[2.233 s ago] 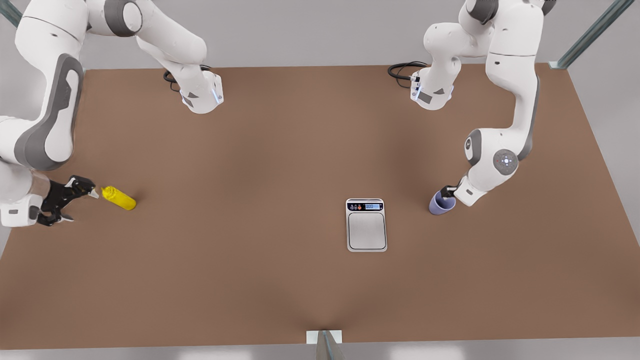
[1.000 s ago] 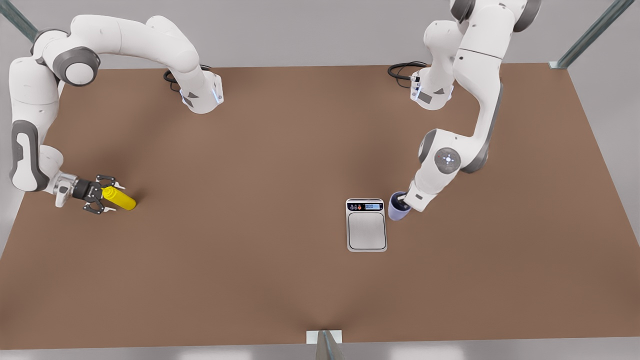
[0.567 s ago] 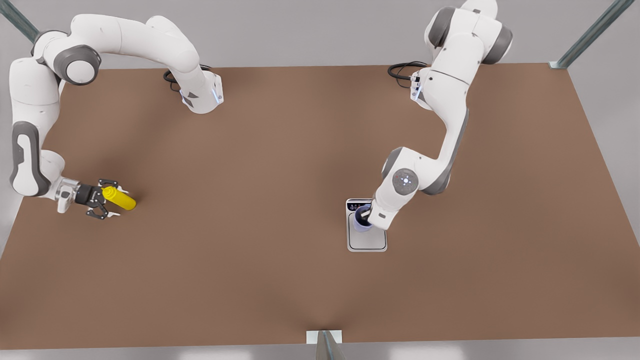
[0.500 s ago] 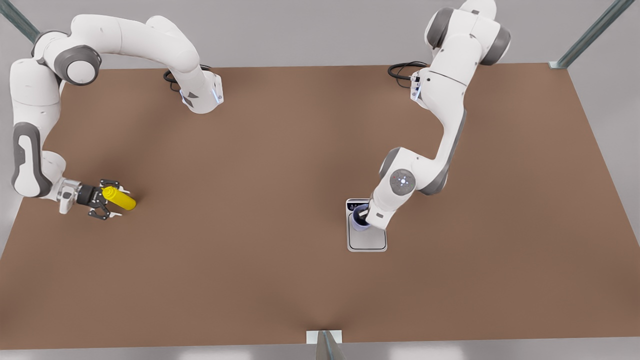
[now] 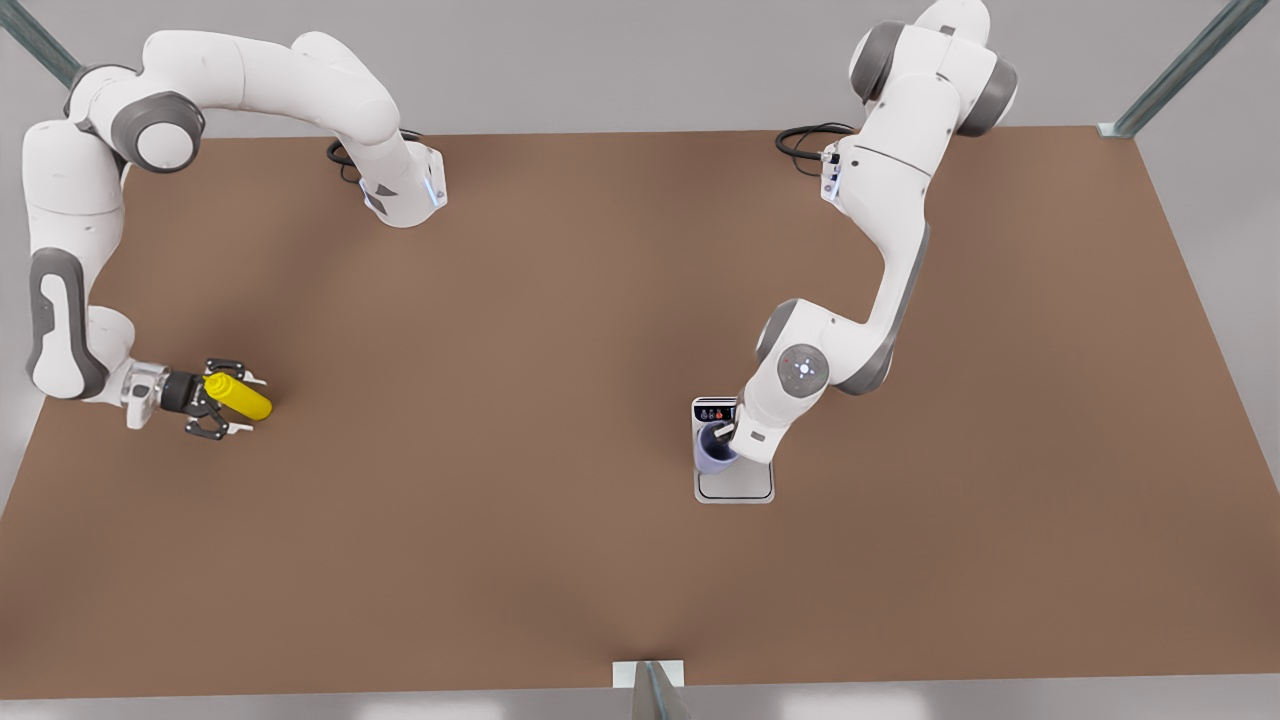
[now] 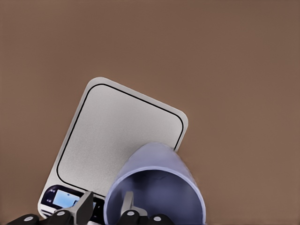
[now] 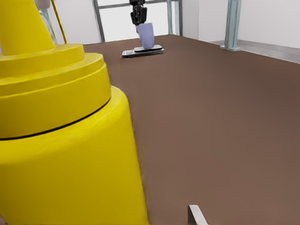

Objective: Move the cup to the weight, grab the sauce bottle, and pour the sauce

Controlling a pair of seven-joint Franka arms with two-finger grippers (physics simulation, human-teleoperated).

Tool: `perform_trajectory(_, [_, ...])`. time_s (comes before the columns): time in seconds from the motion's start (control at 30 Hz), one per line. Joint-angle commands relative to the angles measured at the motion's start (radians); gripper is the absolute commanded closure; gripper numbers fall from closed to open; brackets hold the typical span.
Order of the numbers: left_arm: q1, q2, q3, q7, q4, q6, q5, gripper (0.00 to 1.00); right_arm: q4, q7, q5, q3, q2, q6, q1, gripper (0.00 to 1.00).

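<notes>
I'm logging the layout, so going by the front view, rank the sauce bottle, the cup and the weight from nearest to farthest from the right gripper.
1. Sauce bottle: between the right gripper fingers, at the front view's left.
2. and 3. Cup and weight: far across the table; the cup is at the weight in the left gripper, too close to call.

Front view looks steeply down across the whole counter (image 5: 560,560). Left wrist camera hangs close above the weight (image 6: 117,136) and cup (image 6: 157,187). Right wrist camera skims low, seeing both far off.
</notes>
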Motion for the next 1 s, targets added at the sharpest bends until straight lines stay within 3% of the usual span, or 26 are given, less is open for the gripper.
perform_trajectory(0.0, [0.000,0.002,0.000,0.000,0.005,-0.008,0.000,0.47,0.000,0.000,0.000,0.000,0.000,0.000,0.000,0.22])
perform_trajectory(0.23, [0.000,-0.001,0.000,0.000,0.014,-0.022,0.000,0.47,0.002,0.003,0.003,0.000,0.001,0.002,0.002,0.37])
perform_trajectory(0.47, [0.006,-0.023,0.011,0.012,0.049,-0.097,-0.001,0.47,0.003,0.009,0.002,0.000,0.001,0.000,0.000,0.40])
perform_trajectory(0.63, [0.011,-0.079,0.075,0.067,0.056,-0.203,-0.010,0.48,0.014,0.019,0.002,0.000,0.000,-0.006,0.000,0.42])
perform_trajectory(0.7, [0.014,-0.109,0.149,0.169,0.054,-0.263,-0.014,0.47,0.015,0.036,0.002,0.000,-0.006,-0.009,0.002,0.42])
perform_trajectory(0.73, [0.014,-0.136,0.235,0.267,0.053,-0.315,-0.023,0.41,0.026,0.068,0.002,0.000,-0.009,-0.018,0.003,0.43])
perform_trajectory(0.8, [0.012,-0.148,0.425,0.400,0.053,-0.371,-0.078,0.00,0.045,0.134,0.002,0.006,-0.035,-0.037,0.028,0.43])
perform_trajectory(0.87, [0.031,-0.184,0.627,0.636,0.049,-0.488,-0.155,0.00,0.075,0.235,0.000,0.020,-0.074,-0.041,0.071,0.43])
perform_trajectory(0.9, [0.096,-0.265,0.638,0.735,0.016,-0.499,-0.168,0.00,0.081,0.286,0.000,0.020,-0.101,-0.040,0.101,0.43])
perform_trajectory(0.93, [0.274,-0.339,0.543,0.850,0.010,-0.522,-0.156,0.00,0.086,0.351,0.000,0.020,-0.132,-0.031,0.144,0.43])
perform_trajectory(0.97, [0.449,-0.366,0.341,0.882,0.011,-0.514,-0.115,0.00,0.091,0.399,0.002,0.018,-0.150,-0.025,0.187,0.43])
